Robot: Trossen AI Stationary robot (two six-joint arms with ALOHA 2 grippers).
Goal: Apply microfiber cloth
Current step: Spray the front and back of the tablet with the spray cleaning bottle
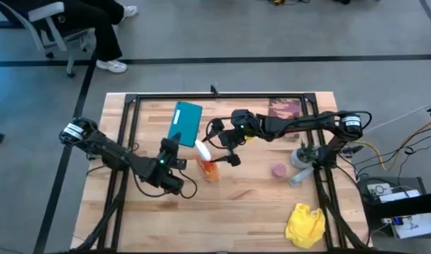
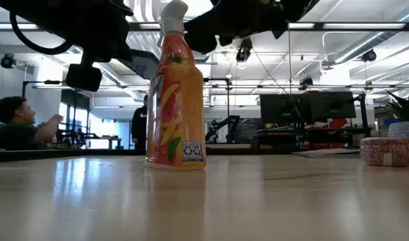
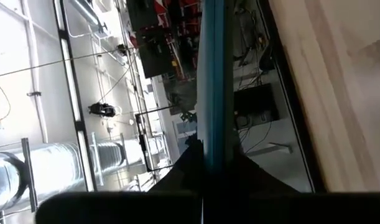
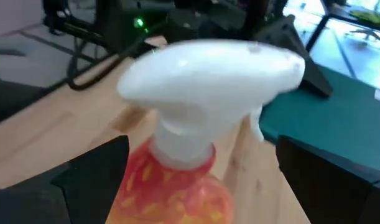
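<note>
The yellow microfiber cloth (image 1: 305, 224) lies crumpled on the table near its front right corner, far from both grippers. My left gripper (image 1: 171, 145) is shut on a teal tablet (image 1: 186, 123) left of centre. An orange spray bottle (image 1: 209, 164) with a white trigger head (image 4: 208, 71) stands upright on its base at mid table. My right gripper (image 4: 202, 152) is open, one finger on either side of the bottle's neck under the trigger head, with a gap showing on each side. My left gripper pinches the tablet's near short end (image 3: 212, 142) between its two fingers, one on each flat face. The fingers come level from the table's near left side, along the tablet's length. The tablet is roughly level and raised, with a gap showing between it and the table top (image 3: 339, 93).
A small pink jar (image 1: 278, 170) and a grey object (image 1: 299, 159) stand right of the bottle. A dark reddish mat (image 1: 284, 107) lies at the far edge. A black frame (image 1: 222, 96) runs around the table. A person (image 2: 17, 124) sits beyond the table.
</note>
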